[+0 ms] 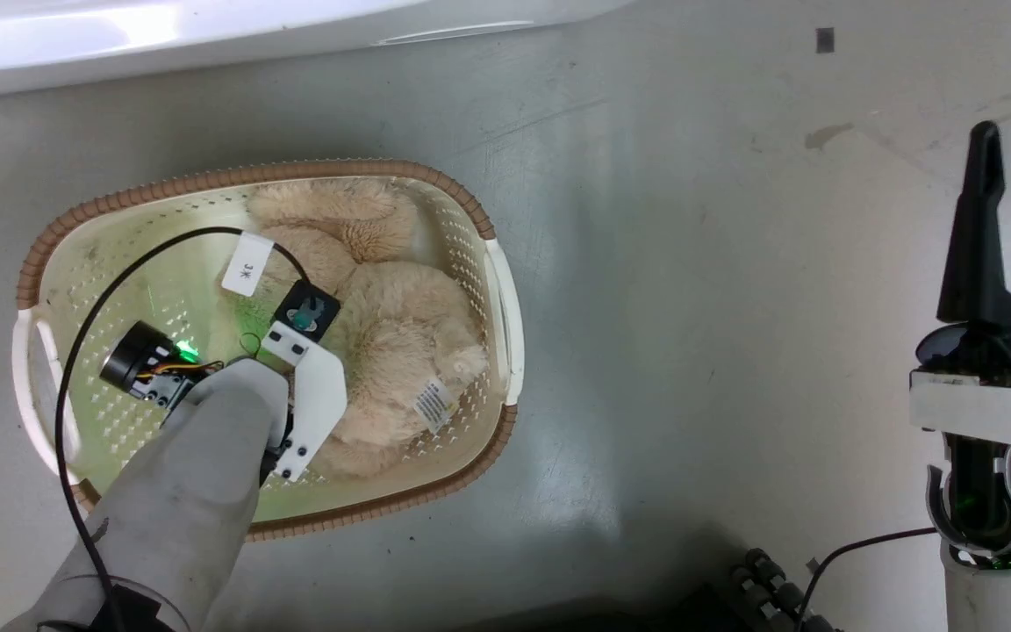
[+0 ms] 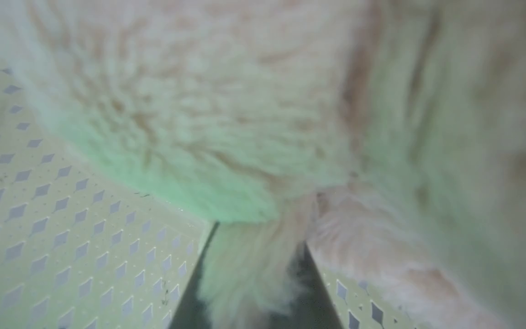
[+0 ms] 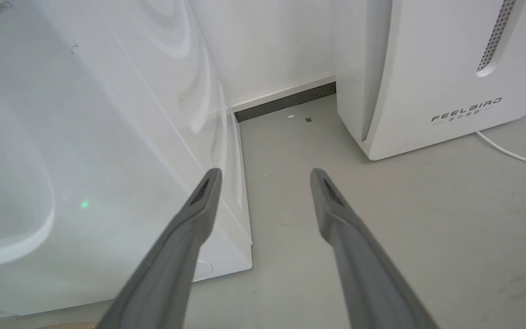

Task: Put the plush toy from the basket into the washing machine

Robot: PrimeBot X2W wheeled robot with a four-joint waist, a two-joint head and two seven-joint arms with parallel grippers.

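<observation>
Nearly shut, fingers (image 2: 318, 306) astride plush toy (image 2: 226, 114).

The plush toy (image 1: 400, 325) lies curled in the basket (image 1: 207, 180), filling the half on the robot's right. Its fur is shaggy and cream, its rounded limbs are bunched toward the far rim, and a small white sewn-in label shows close to the right-hand wall. The basket is a low cream oval on the grey floor, with perforated sides and bottom, a brown woven-look rim and white side handles. The washing machine (image 3: 107, 160), white and glossy, stands on the floor near the basket, a sliver of grey porthole rim showing on its front.
</observation>
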